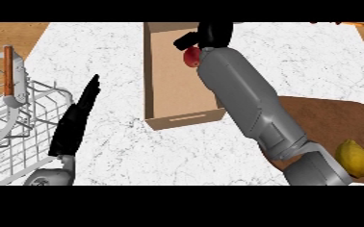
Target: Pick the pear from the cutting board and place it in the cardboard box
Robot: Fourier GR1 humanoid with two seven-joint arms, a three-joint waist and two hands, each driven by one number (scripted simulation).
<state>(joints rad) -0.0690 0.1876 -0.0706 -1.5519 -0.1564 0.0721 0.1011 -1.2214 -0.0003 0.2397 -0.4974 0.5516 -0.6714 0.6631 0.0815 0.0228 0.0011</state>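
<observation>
Marble counter (107, 43): white, speckled; carries the box, cutting board and wire rack.
Right forearm (241, 96): grey; runs from the lower right edge up across the box's right wall.
Cardboard box (183, 118): open-topped, at counter centre, long axis pointing away from the robot.
Cutting board (320, 110): brown, at the right edge, partly hidden by the right forearm.
Wire rack (28, 120): white, at the left edge.
Left hand (74, 120): black, fingers straight and together, holding nothing; positioned between rack and box.
Right hand (213, 33): black, over the far end of the box, fingers curled round the pear.
Yellow fruit (350, 156): on the cutting board, at the right edge.
Pear (192, 56): red, held by the right hand inside the box outline; contact with the box floor cannot be determined.
</observation>
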